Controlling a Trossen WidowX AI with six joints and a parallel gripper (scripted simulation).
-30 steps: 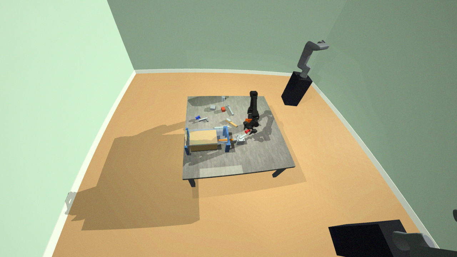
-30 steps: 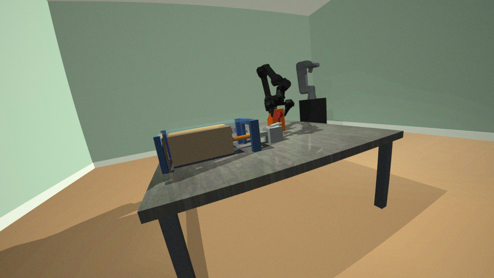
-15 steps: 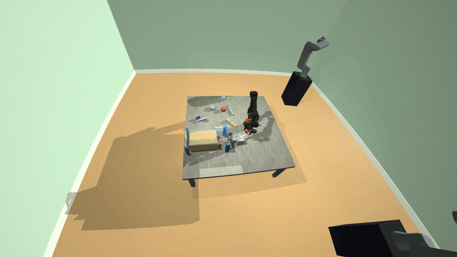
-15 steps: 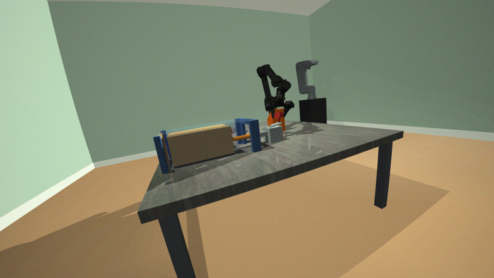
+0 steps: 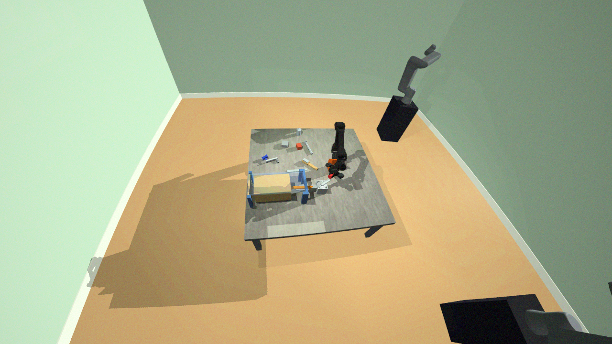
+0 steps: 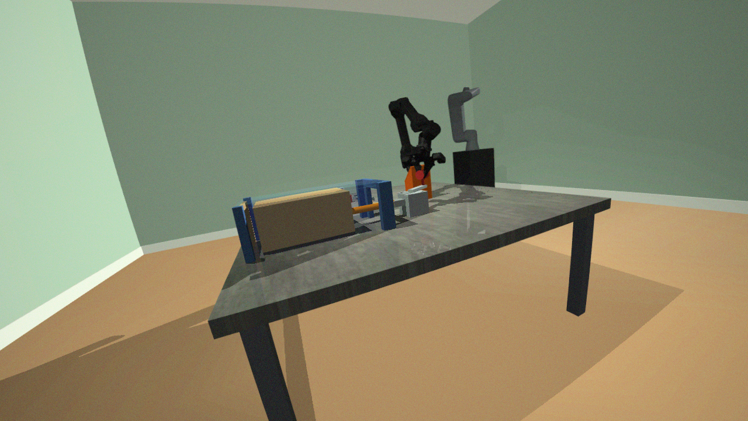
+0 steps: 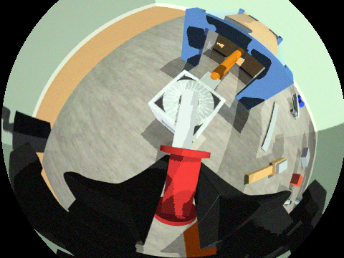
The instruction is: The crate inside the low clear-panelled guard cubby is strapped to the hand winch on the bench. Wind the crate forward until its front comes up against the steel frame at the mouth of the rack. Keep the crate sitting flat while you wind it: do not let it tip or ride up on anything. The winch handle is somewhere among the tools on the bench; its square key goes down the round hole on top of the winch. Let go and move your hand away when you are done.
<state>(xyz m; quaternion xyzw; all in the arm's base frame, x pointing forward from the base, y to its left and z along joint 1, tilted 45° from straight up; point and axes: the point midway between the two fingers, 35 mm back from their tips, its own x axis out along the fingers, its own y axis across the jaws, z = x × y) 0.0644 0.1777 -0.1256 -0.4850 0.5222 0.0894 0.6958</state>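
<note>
The tan crate (image 5: 271,183) (image 6: 308,220) sits flat in the clear-panelled cubby. A gap separates its front from the blue steel frame (image 5: 304,196) (image 6: 385,205) (image 7: 269,84) at the mouth. An orange strap bar (image 5: 301,187) (image 6: 366,207) (image 7: 227,64) runs from the crate toward the winch (image 6: 417,204) (image 7: 205,102). The winch handle's white arm (image 5: 326,182) (image 6: 417,189) (image 7: 184,122) lies across the winch top, and its red grip (image 7: 182,183) stands up at the outer end. My gripper (image 5: 332,175) (image 6: 420,173) (image 7: 180,160) is shut on the red grip, a finger on each side. The key is hidden.
An orange block (image 6: 410,183) (image 7: 192,240) stands close by the gripper. A yellow-handled tool (image 5: 310,164) (image 7: 259,174), a flat grey strip (image 5: 296,170) (image 7: 270,125), a red block (image 5: 299,146) (image 7: 296,180) and a grey block (image 5: 285,144) lie on the bench.
</note>
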